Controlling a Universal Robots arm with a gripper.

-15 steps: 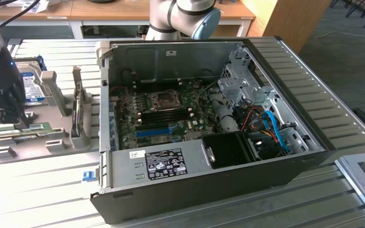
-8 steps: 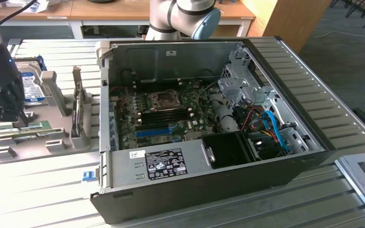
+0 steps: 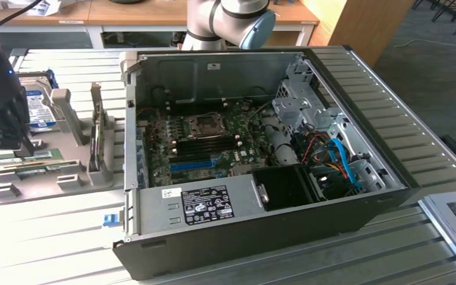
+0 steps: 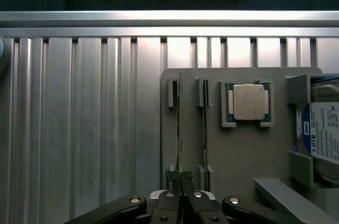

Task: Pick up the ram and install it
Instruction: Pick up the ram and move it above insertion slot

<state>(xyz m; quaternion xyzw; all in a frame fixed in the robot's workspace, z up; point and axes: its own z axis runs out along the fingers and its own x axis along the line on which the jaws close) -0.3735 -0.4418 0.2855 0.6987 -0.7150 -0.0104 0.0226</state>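
Slatted metal table (image 3: 54, 249) under everything in the exterior view. Big black computer case (image 3: 244, 252) lying open across the middle of that frame. Inside it, green motherboard (image 3: 204, 145) at centre, labelled power supply (image 3: 204, 205) along the lower edge, blue cables (image 3: 343, 157) toward the exterior view's right. Pale robot arm (image 3: 228, 24) at top centre, behind the case. Grey holder (image 3: 50, 172) just beside the case on the exterior view's left, with a hard drive (image 3: 40, 110) bearing a blue-and-white label upright in its upper part. Dark gripper (image 3: 21, 145) at the far left edge of the frame, down at the holder and well apart from the case.

From the wrist camera, the same holder as a flat grey plate with two narrow slots side by side. Ram (image 4: 180, 123) on edge just above the slot farther from the hard drive, seen as a thin green line. Fingers (image 4: 193, 205) together, clamped near the middle of the ram. Second stick (image 4: 205, 123) in the neighbouring slot, just beside the first, untouched. Square silver processor (image 4: 249, 102) in a shallow pocket between the second stick and the hard drive. Ram at the holder, well apart from the motherboard.
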